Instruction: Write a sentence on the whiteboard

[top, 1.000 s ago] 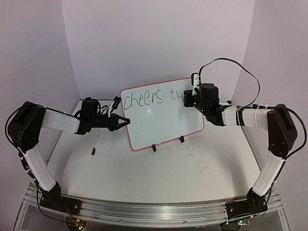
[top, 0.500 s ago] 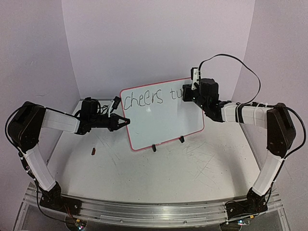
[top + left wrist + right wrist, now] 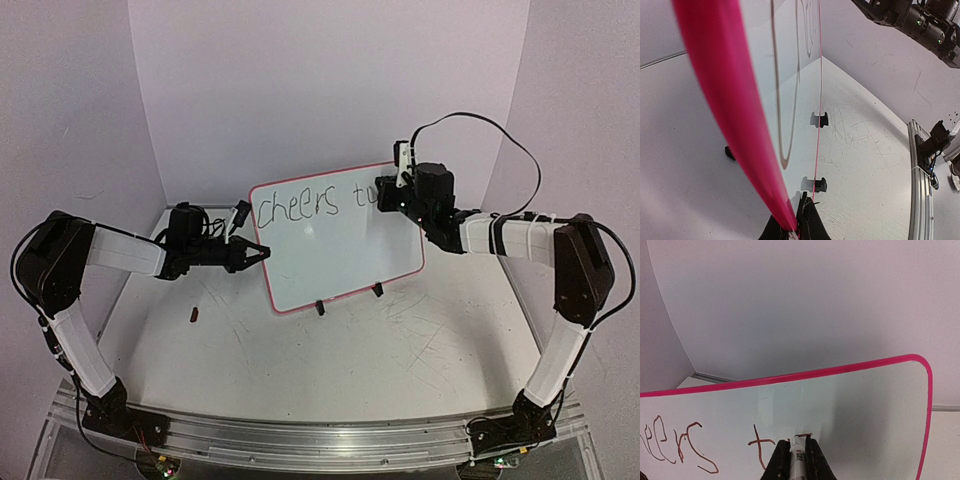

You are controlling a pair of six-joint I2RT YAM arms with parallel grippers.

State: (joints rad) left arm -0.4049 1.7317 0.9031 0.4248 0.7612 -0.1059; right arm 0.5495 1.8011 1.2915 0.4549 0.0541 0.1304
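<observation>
**Right gripper (image 3: 796,442) climbs along the top line**

Over the last second it has shifted up and a little left. It is clamped on a marker (image 3: 797,462) whose tip touches the board (image 3: 340,260) just ahead of the jaws. The sentence (image 3: 305,206), so far "cheers t" and a fresh stroke, runs off to the left of those jaws. The left gripper (image 3: 258,252) is closed on the board's left rim, which sits pinched between its jaws.

top: above-behind, facing forward | left wrist: close, edge-on to whiteboard (image 3: 790,115) | right wrist: close, facing it | shared: whiteboard
</observation>
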